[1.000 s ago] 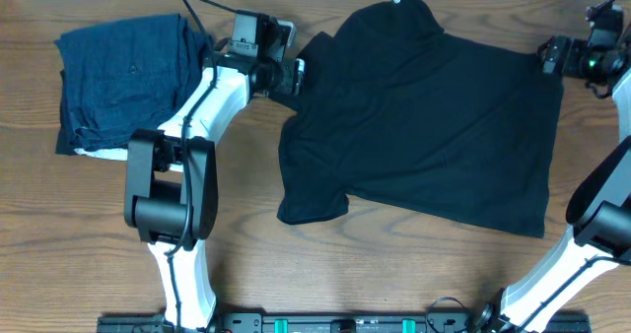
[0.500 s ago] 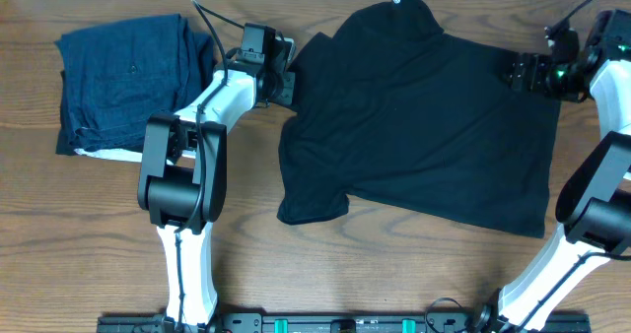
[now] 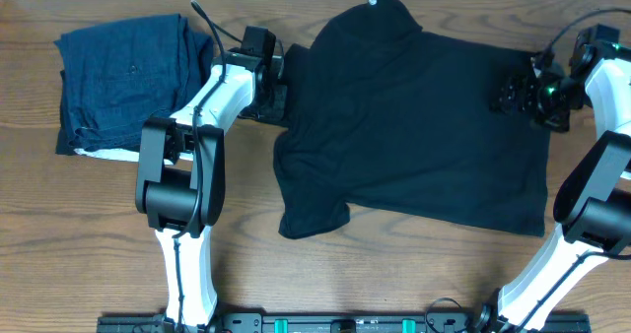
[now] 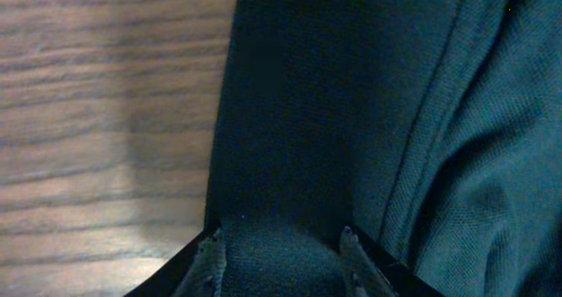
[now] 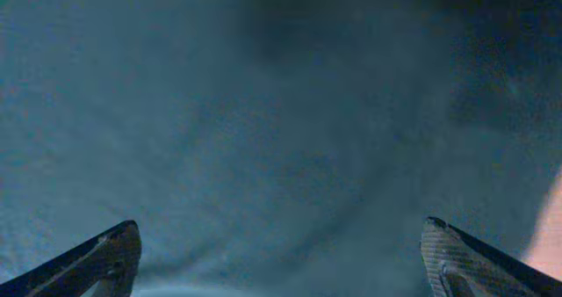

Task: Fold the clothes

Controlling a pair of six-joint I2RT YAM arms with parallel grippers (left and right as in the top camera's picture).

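Note:
The clothes, a black T-shirt [image 3: 424, 126], lie spread flat across the table's middle and right, with a small white tag [image 3: 374, 0] at the far sleeve near the far edge. My left gripper [image 3: 279, 83] is at the shirt's collar. In the left wrist view the gripper [image 4: 281, 260] is shut on a bulge of the black fabric [image 4: 334, 112] beside bare wood. My right gripper [image 3: 511, 93] hovers over the shirt's right side. Its fingers [image 5: 110, 255] stand wide open over the cloth [image 5: 281, 112] with nothing gripped.
A pile of folded navy garments [image 3: 123, 77] with a white layer beneath sits at the far left, close to my left arm [image 3: 212, 97]. Brown wooden tabletop [image 3: 89, 225] shows along the front and left. The shirt's lower left sleeve [image 3: 311, 215] points toward the front.
The left jaws closed on the collar and the shirt's far part slid left. My right gripper moved left and forward from the shirt's far right corner to over the cloth.

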